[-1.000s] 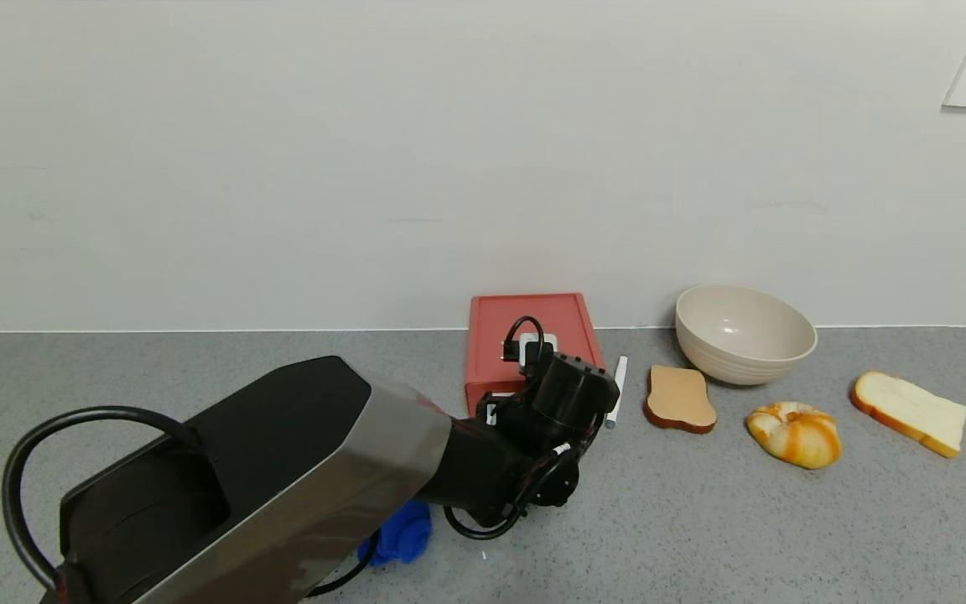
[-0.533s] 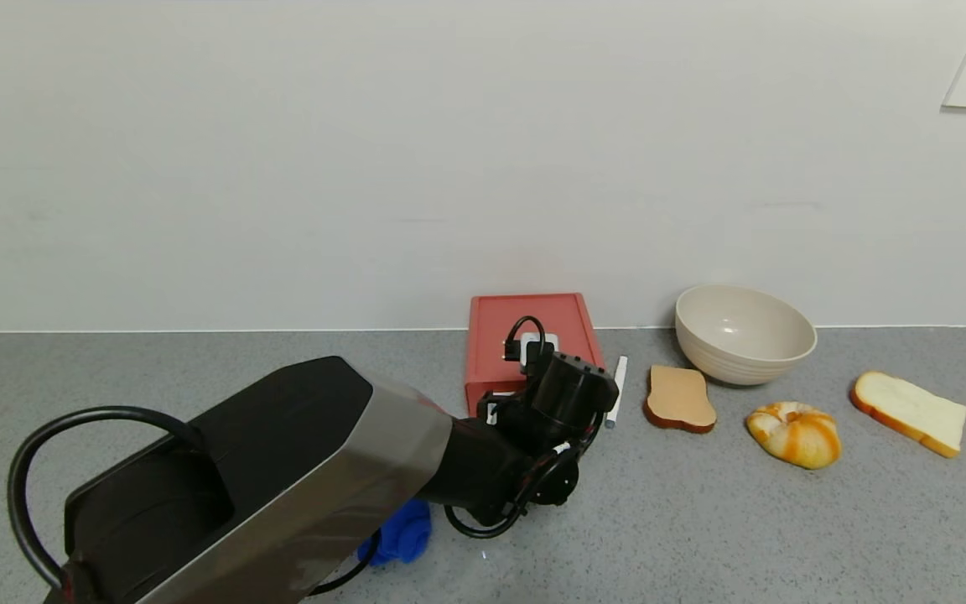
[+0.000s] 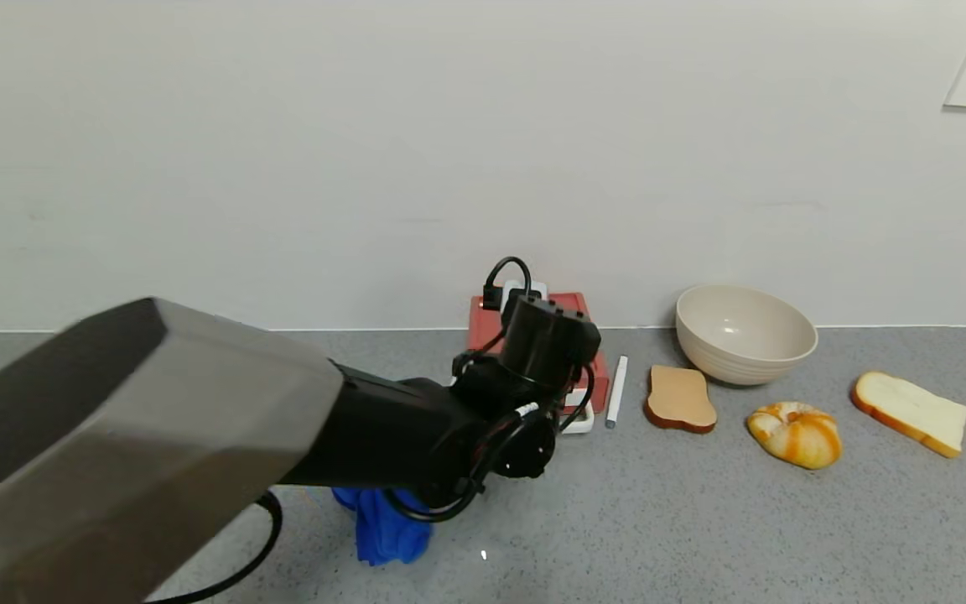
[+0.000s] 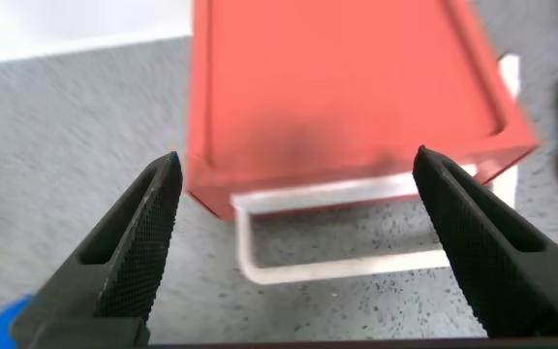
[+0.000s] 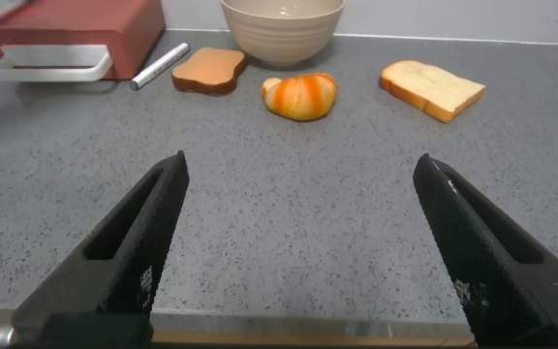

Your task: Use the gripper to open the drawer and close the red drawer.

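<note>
The salmon-red drawer (image 4: 347,97) stands against the wall, its tray pushed in. Its white loop handle (image 4: 342,267) sticks out over the grey counter. My left gripper (image 4: 296,165) is open and empty. It hovers just in front of and above the handle, one finger (image 4: 134,247) on each side, touching nothing. In the head view the left arm's wrist (image 3: 546,340) covers most of the drawer (image 3: 594,335); a corner of the handle (image 3: 581,422) shows. My right gripper (image 5: 300,165) is open and empty, high over the counter's front edge.
A white marker (image 3: 615,391) lies right of the drawer, then a toast slice (image 3: 680,398), a beige bowl (image 3: 743,334), a croissant (image 3: 795,433) and a white bread slice (image 3: 909,413). A blue cloth (image 3: 382,524) lies under my left arm.
My left arm has swung up and nearer the head camera. Its wrist has risen and moved back over the drawer, uncovering the handle's right corner. The drawer has not moved.
</note>
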Motion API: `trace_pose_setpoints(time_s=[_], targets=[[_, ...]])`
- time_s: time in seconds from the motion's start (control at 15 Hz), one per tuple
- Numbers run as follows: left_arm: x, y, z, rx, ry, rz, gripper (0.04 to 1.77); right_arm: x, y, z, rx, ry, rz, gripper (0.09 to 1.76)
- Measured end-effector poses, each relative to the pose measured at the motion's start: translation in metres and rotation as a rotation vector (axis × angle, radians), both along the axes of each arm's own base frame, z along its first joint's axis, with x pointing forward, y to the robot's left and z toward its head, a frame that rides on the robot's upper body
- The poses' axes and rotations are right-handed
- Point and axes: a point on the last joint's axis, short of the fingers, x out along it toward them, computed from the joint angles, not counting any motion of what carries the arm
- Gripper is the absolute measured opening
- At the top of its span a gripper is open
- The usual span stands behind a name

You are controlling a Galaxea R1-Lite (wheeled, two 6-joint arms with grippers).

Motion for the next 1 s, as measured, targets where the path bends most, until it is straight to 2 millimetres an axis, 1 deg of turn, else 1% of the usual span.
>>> trace_pose_setpoints(time_s=[0.13,0.27,0.4,0.47,0.53,0.6,0.73,0.87,1.0], targets=[[-0.014,0.015,0.033,0.007,-0.027,-0.07,1.72,0.0,0.0,0.0,0.0,0.0,0.0,1.71],[-0.028,0.036,0.069,0.009,-0.063,-0.154,1.72,0.0,0.0,0.0,0.0,0.0,0.0,1.71],[-0.043,0.067,0.105,0.014,-0.095,-0.254,1.72,0.0,0.0,0.0,0.0,0.0,0.0,1.71],[-0.051,0.084,0.119,0.015,-0.102,-0.32,1.72,0.0,0.0,0.0,0.0,0.0,0.0,1.71],[-0.059,0.102,0.13,0.019,-0.097,-0.391,1.72,0.0,0.0,0.0,0.0,0.0,0.0,1.71],[-0.065,0.123,0.138,0.025,-0.09,-0.458,1.72,0.0,0.0,0.0,0.0,0.0,0.0,1.71],[-0.075,0.166,0.145,0.037,-0.091,-0.518,1.72,0.0,0.0,0.0,0.0,0.0,0.0,1.71],[-0.09,0.2,0.147,0.037,-0.098,-0.489,1.72,0.0,0.0,0.0,0.0,0.0,0.0,1.71],[-0.109,0.225,0.144,0.04,-0.088,-0.426,1.72,0.0,0.0,0.0,0.0,0.0,0.0,1.71]])
